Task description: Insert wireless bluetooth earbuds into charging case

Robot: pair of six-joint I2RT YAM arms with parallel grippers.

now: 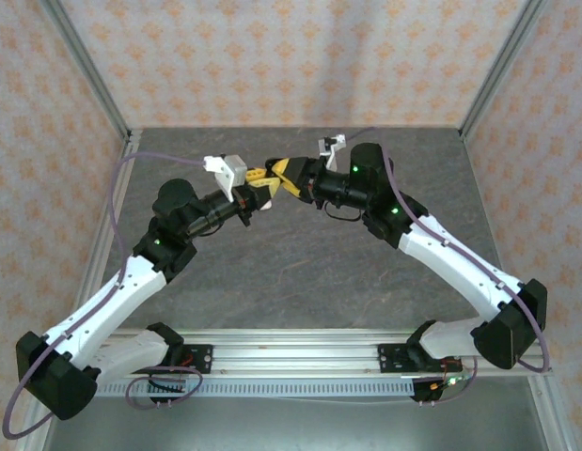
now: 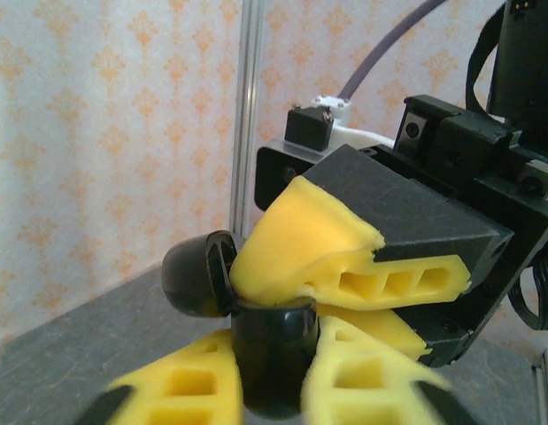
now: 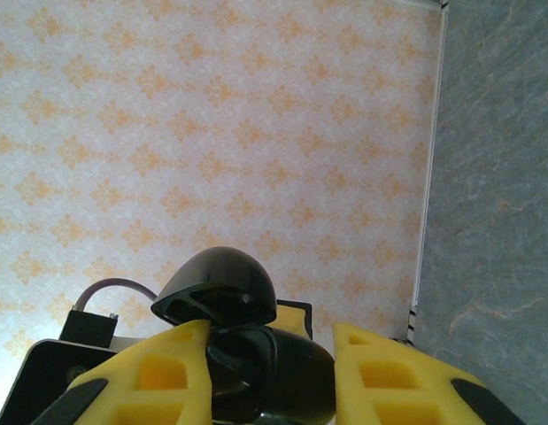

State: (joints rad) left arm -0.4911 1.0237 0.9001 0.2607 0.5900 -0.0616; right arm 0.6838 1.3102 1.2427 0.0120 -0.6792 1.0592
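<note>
Top view: I see the left gripper (image 1: 260,178) and right gripper (image 1: 287,177) meeting in the air above the table (image 1: 300,272). Left wrist: its narrow fingers pinch the open black case (image 2: 274,359). Right wrist: fingers sit narrow around the case, but I can't tell if they grip it.

The charging case (image 2: 272,341) sits partly hidden between blurred, cropped left claw (image 2: 275,372) fingers (image 2: 366,385).

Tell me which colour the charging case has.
Glossy black charging case, best in the right wrist view.
</note>
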